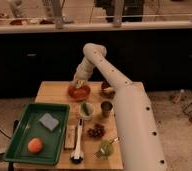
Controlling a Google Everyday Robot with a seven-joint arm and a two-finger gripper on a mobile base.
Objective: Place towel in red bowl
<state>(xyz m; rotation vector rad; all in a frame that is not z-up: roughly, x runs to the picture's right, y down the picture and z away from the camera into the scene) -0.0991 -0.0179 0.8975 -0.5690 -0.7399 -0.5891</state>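
The red bowl sits at the back of the wooden table, left of centre. A light-coloured towel lies bunched in the bowl under the gripper. My gripper hangs right over the bowl at the end of the long white arm, which reaches in from the lower right. The gripper touches or nearly touches the towel.
A green tray at the front left holds a grey sponge and an orange. Also on the table: a small bowl with a green item, a metal cup, grapes, a brush, a green pear, a dark bowl.
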